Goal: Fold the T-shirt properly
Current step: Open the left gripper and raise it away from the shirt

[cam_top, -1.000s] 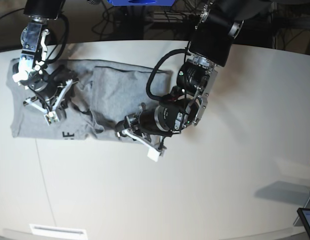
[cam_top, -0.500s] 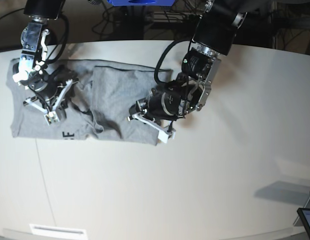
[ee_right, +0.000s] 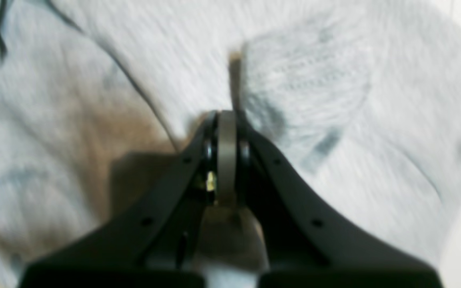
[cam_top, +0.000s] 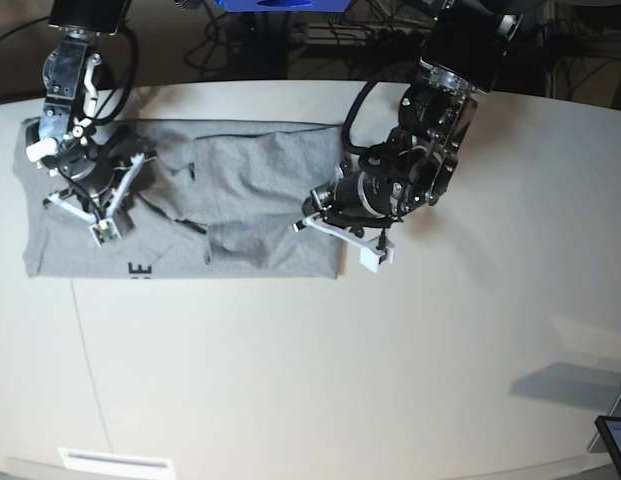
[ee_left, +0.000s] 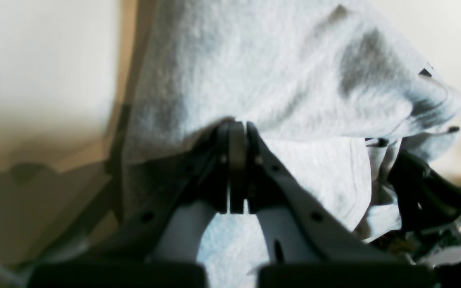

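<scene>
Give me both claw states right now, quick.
Left claw: closed, pinching the heather-grey cotton T-shirt.
Right claw: closed, pinching the same T-shirt.

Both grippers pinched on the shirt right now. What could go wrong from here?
1. Left gripper grips only the T-shirt edge; a thin pinch may slip under pull.
2. Cloth is bunched between the arms; pulling may set creases.
3. Right gripper pinches a wrinkled patch, possibly several layers, which could skew the fold.
</scene>
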Controlling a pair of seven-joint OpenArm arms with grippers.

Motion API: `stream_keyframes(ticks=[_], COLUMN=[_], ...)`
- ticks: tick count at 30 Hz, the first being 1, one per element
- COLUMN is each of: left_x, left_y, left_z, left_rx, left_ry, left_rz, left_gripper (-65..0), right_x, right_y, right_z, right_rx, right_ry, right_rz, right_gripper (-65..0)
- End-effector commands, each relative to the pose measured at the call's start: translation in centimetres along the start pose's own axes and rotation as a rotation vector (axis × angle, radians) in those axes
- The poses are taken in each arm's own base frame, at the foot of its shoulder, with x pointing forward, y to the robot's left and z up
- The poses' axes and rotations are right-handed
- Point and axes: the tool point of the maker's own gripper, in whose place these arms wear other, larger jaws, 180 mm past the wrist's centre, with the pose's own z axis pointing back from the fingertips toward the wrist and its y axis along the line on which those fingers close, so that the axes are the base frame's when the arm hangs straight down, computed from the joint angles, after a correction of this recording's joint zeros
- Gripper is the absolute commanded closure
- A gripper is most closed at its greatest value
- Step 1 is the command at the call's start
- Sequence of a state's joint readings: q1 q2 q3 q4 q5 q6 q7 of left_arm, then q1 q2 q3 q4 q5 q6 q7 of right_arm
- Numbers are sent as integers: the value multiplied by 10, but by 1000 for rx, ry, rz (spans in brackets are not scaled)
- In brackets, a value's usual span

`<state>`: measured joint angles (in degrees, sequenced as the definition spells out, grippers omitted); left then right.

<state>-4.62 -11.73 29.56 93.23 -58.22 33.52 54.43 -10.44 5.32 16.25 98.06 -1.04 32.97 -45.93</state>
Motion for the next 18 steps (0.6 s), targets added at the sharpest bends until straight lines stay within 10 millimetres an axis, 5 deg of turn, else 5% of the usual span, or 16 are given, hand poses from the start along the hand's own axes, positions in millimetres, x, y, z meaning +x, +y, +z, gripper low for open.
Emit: stream_keyframes(ticks=[1, 7, 13, 18], left_x=[13, 18, 28, 57], left_y=[-5, -24, -51, -46], left_z=[5, 18, 34, 52], left_rx=[-4, -58, -142, -223], left_ry=[-43, -77, -109, -135], left_rz=[-9, -34, -45, 106], left_gripper=[0, 0, 0, 0], right_x=[4, 36, 45, 52], right_y=[-9, -15, -17, -17], right_z=[9, 37, 42, 46], right_rx=[-39, -98, -108, -113], right_ry=[-2, -105, -129, -150], right_rz=[24, 79, 92, 104], right_gripper=[0, 0, 0, 0])
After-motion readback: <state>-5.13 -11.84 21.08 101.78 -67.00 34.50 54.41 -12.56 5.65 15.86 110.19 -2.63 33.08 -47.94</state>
